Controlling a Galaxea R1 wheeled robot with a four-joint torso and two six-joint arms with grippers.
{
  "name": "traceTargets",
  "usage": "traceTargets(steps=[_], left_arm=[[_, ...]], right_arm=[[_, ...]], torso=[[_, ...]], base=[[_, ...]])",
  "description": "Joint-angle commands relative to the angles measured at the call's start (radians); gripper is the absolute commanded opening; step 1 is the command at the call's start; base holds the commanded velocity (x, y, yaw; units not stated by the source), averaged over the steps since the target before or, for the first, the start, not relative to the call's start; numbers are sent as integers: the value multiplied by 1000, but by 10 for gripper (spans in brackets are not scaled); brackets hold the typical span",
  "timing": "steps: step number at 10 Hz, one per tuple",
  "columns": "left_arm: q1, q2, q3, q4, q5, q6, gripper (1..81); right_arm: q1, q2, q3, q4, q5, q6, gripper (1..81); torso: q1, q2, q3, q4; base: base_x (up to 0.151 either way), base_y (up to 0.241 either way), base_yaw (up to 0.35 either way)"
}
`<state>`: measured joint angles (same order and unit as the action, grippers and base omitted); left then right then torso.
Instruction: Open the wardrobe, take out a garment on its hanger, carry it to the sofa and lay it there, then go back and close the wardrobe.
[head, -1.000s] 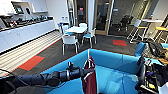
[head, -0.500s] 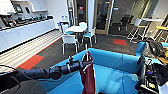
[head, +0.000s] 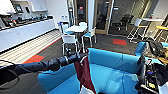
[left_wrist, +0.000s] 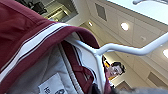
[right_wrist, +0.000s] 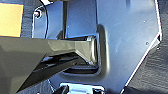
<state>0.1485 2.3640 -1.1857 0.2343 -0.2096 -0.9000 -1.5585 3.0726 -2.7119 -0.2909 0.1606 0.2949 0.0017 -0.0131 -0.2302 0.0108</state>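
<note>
My left arm reaches in from the left, and the left gripper (head: 81, 55) is shut on the hanger's top above the blue sofa (head: 112, 66). The maroon garment (head: 83, 72) hangs straight down from it in front of the sofa's seat, white trim at its lower end. In the left wrist view the white hanger (left_wrist: 130, 50) runs through the collar of the garment (left_wrist: 30, 37), whose white stripes and grey lining with a label show. My right arm (head: 145, 72) is folded low at the right, over the sofa's right end.
Beyond the sofa stand a white table with white chairs (head: 75, 32). A long kitchen counter (head: 25, 31) runs along the left wall. Red floor patches (head: 120, 41) lie on dark carpet. A high table with stools (head: 147, 22) is at the back right.
The view has not shifted. My left arm still holds the garment over the sofa, its tip a little higher and further left than before.
</note>
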Motion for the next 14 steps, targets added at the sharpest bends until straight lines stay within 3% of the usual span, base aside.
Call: traceTargets(steps=[1, 7, 9, 11, 13, 14], left_arm=[[-191, 46, -30, 28, -97, 0, 10], [-270, 61, -216, 25, -79, -62, 10], [-273, 104, -271, 27, -79, -86, 10], [-275, 139, -278, 25, -79, -86, 10], [-275, 166, -296, 23, -77, -88, 10], [-275, 182, -307, 22, -77, -88, 10]], right_arm=[[16, 7, 0, -7, -53, -3, 811], [31, 17, -14, -8, -72, -3, 811], [33, 17, -14, -8, -92, -2, 811], [34, 19, -14, -7, -92, -2, 811], [36, 19, -14, -7, -92, -2, 811], [36, 18, -14, -7, -92, -2, 811]], torso=[[0, 0, 0, 0], [0, 0, -1, 0], [0, 0, -95, 0], [0, 0, -124, 0], [1, 0, -189, 0], [1, 1, -128, 0]], base=[[0, 0, 0], [0, 0, 0], [0, 0, 0], [0, 0, 0], [0, 0, 0], [0, 0, 0]])
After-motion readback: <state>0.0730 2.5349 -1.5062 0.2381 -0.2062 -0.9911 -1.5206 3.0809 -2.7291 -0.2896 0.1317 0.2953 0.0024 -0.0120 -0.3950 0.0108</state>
